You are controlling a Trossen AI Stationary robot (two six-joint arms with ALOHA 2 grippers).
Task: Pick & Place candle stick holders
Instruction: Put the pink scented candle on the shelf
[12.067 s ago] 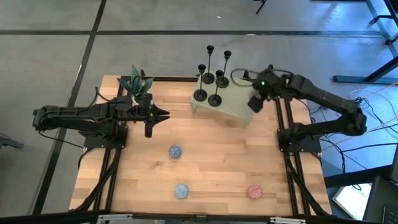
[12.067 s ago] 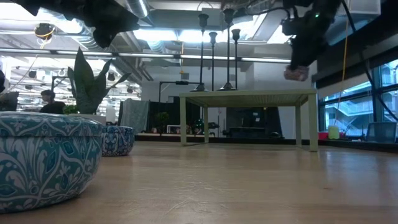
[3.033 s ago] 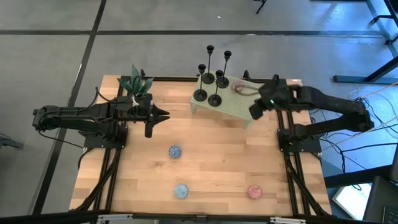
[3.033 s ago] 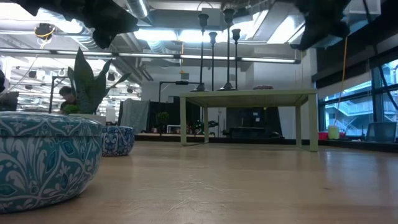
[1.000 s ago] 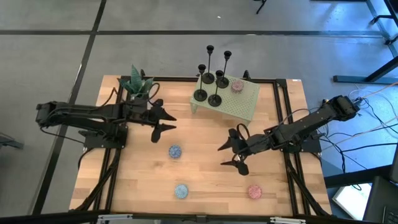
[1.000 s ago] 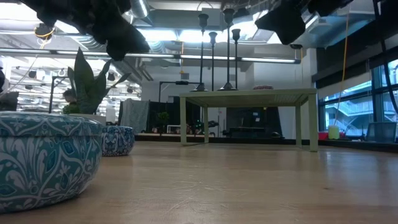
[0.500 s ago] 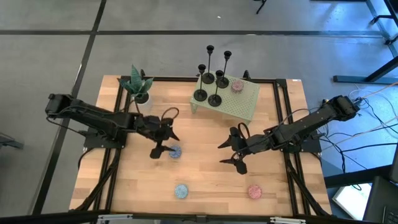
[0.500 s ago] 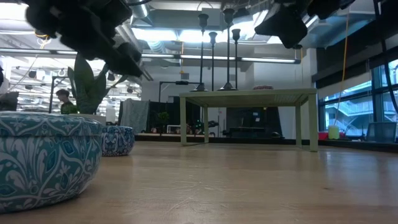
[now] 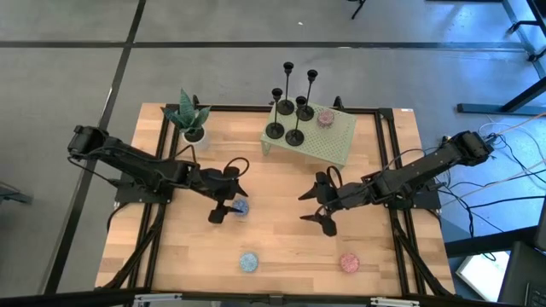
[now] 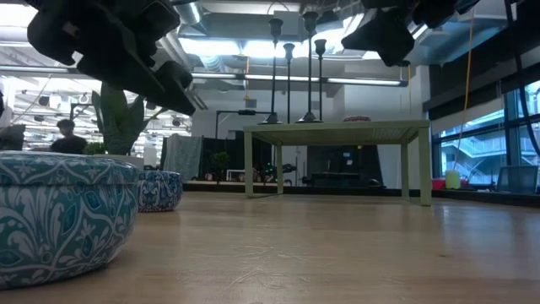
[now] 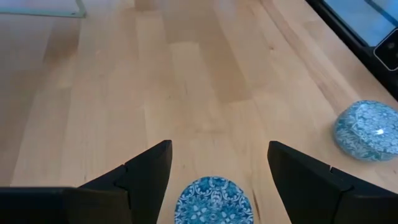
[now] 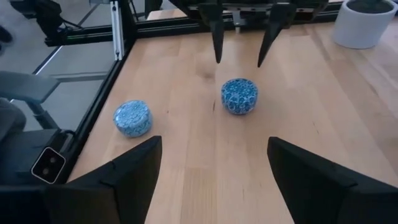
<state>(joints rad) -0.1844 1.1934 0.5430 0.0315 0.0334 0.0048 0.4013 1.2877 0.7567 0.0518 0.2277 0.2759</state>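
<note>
- Candle stick holders: four slim black ones, upright, grouped at upper centre of high view on the left end of a small pale green table. In low view they stand top centre on that table. None touched by either arm.
- Pink tin sits on the same small table, just right of the holders.
- Left gripper, centre-left of high view, well apart from the holders; fingers apart, nothing between them. It hangs right over a blue patterned tin. Left wrist view: tin at bottom centre, between the two dark fingers, no contact visible.
- Right gripper, centre-right of high view, over bare wood, fingers apart, empty. Its wrist view looks across at the same tin w/ the left fingers above it.
- Other stuff: second blue tin lower centre, second pink tin lower right, potted plant upper left.
- Step, as I read it: the pics show tins being handled, not holders; left arm is lining up to pick the blue tin.
- Next move prob. needs: drop straight down, keep tin centred, close on its sides, lift clear.
</note>
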